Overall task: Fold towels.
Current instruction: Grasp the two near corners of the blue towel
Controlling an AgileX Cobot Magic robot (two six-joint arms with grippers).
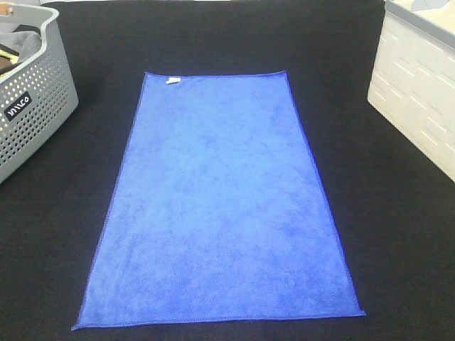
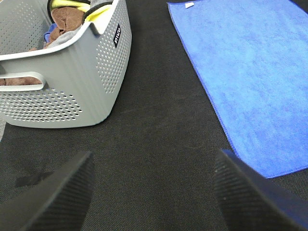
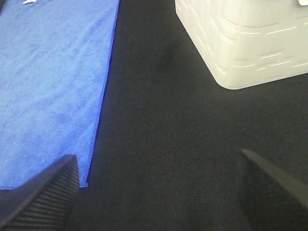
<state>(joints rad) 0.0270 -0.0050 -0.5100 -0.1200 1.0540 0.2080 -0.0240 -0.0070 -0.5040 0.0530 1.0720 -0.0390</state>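
The black desk [image 1: 213, 35] carries one blue towel [image 1: 220, 206] spread flat and unfolded down its middle, long sides running away from the robot, so the first fold looks not yet begun. A white bin [image 1: 419, 92] stands at the far right and a grey basket [image 1: 35, 106] with other cloths in it at the far left; both are well apart from the towel, with bare desk on each side and beyond the far hem, which leaves open room for lifting and carrying cloth over. The near hem lies close to the bottom of the high view, so there is little room on that side. The left fingers [image 2: 57, 202] are spread wide and empty above bare desk, the near left corner of the towel just beside them. The right fingers [image 3: 48, 192] are likewise wide and empty, near the near right corner. The next move probably calls for each arm to pinch its own corner, and both to raise the hem evenly towards the far hem, where the small white tag [image 1: 171, 79] sits.
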